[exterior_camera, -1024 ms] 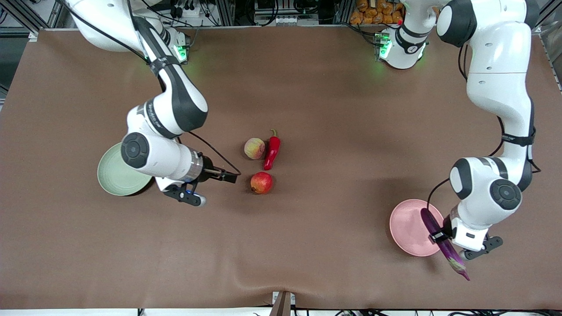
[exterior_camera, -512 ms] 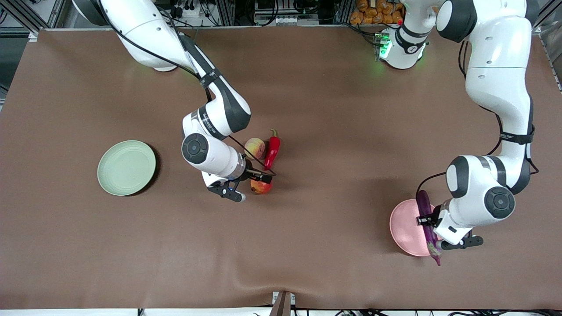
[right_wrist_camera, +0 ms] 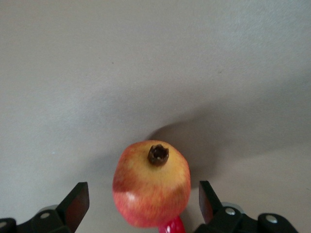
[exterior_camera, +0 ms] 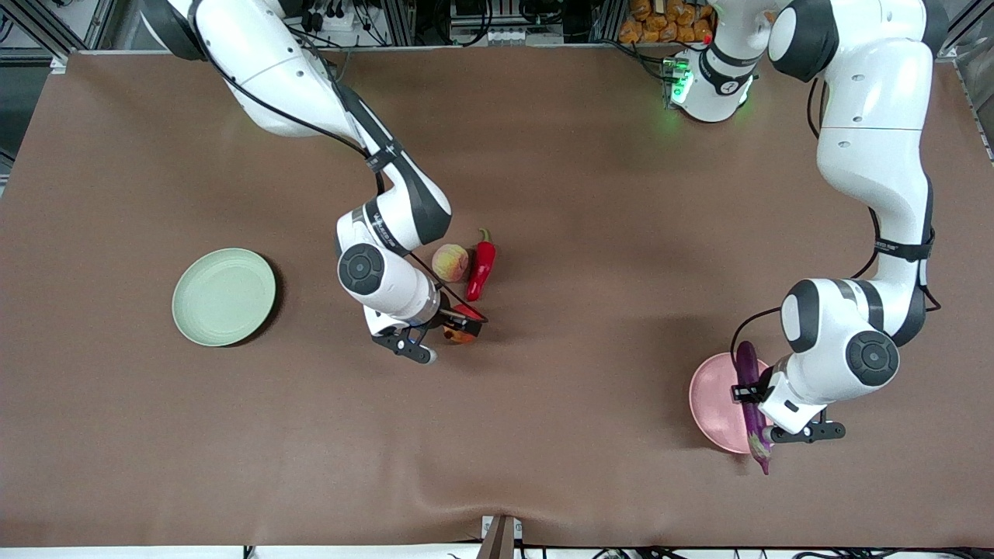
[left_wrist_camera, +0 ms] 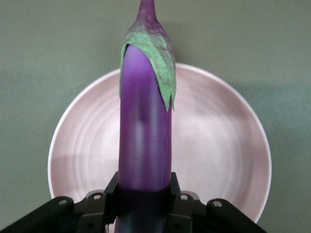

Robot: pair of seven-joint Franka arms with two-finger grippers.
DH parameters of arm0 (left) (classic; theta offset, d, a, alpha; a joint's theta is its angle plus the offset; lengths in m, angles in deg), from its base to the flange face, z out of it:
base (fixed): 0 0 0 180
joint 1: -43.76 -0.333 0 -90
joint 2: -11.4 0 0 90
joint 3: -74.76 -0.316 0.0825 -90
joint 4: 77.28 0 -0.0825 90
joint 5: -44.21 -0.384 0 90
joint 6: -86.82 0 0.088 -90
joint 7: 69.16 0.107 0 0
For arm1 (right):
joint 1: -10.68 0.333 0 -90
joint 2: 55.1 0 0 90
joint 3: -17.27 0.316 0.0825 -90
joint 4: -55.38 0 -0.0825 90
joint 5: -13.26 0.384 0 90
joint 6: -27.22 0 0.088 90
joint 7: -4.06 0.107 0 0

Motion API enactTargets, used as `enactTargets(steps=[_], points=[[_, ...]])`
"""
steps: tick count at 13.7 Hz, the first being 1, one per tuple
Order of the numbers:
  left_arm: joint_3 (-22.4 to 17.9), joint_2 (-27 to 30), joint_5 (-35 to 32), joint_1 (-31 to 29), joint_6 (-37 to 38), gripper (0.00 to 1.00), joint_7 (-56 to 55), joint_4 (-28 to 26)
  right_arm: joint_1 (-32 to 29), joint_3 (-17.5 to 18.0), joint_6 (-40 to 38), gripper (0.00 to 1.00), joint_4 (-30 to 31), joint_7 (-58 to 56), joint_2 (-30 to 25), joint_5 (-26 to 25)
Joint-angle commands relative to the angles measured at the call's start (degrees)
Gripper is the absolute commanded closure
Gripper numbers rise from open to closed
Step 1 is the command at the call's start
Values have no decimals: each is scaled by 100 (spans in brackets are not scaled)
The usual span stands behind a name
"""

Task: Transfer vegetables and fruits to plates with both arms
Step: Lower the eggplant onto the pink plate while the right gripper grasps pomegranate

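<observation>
My right gripper (exterior_camera: 458, 324) has swung in from the green plate (exterior_camera: 224, 296) and now straddles the pomegranate (right_wrist_camera: 151, 183) mid-table, fingers spread, nothing grasped yet. My left gripper (exterior_camera: 757, 404), clamped on the eggplant (left_wrist_camera: 145, 141), has carried it over the pink plate (left_wrist_camera: 218, 145) near the front edge, ready to release.

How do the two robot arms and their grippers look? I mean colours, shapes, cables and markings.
Both arms have glossy white rounded shells with black joint bands and round dark grey caps at the wrist joints. A thin black cable runs along each arm, held by black straps. The left arm's base glows green. The right gripper and the left gripper are black with two flat fingers.
</observation>
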Motion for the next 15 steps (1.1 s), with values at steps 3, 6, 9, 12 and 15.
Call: enactTargets(steps=[3, 6, 9, 12, 15], points=[[12, -43, -55, -1, -236, 0, -28, 4, 113, -13, 85, 0, -205, 262, 234, -142], [12, 9, -55, -1, -227, 0, -28, 4, 139, -13, 94, 0, -205, 262, 252, -159], [21, 141, -55, 16, -227, 0, -81, 21, 148, -13, 85, 35, -205, 262, 269, -317], [56, 290, -55, 34, -227, 0, -142, 21, 148, -13, 68, 84, -205, 245, 269, -502], [117, 536, -46, 25, -209, 0, -282, 21, -80, -13, -299, 100, -371, 174, 121, -494]])
